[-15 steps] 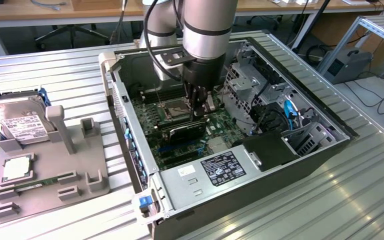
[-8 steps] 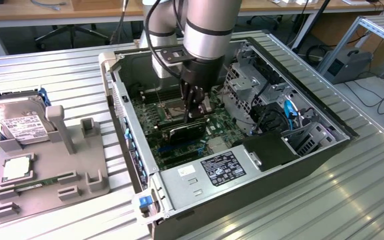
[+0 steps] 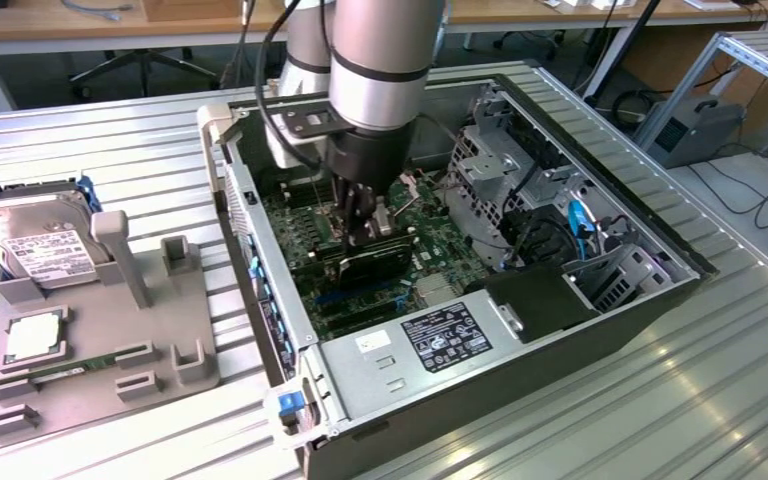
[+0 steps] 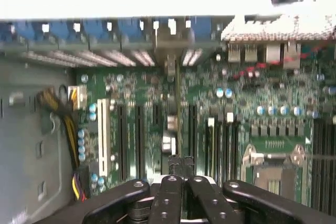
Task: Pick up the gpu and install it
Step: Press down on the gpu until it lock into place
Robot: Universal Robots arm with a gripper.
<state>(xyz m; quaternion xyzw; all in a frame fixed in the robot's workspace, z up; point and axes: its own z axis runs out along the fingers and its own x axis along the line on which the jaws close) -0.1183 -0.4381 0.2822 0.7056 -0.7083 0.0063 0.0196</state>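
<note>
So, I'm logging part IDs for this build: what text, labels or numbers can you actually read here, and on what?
None can be read.
White label on the hard drive: print too small to read.
Black label with white print on the power supply: lines and marks, not readable.
Motherboard in the wrist view: markings blurred, nothing readable.
The gpu under the claw: no readable text.
</note>
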